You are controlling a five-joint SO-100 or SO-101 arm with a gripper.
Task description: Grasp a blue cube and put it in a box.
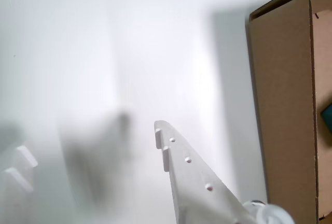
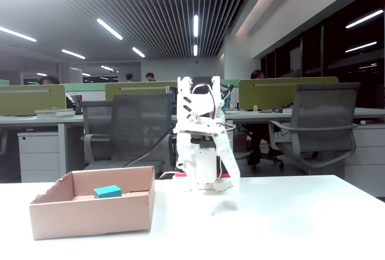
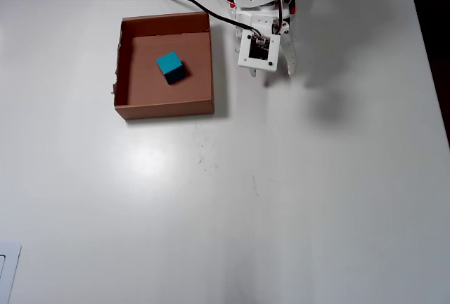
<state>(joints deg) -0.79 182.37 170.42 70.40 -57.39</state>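
Gripper [image 1: 98, 154] nearest wrist lens, lower frame: white fingers [image 1: 187, 177] spread apart, empty, above bare white table [image 3: 281, 177]. Blue cube [image 3: 171, 67] rests inside box [image 3: 165, 110], upper left of overhead frame. Gripper [image 3: 275, 75] just right of box, well clear of cube.

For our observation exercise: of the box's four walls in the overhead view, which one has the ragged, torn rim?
The left wall of the box: its edge is notched and uneven, while the other three run straight.

blue cube [image 1: 327, 119] cut by frame edge, perhaps half
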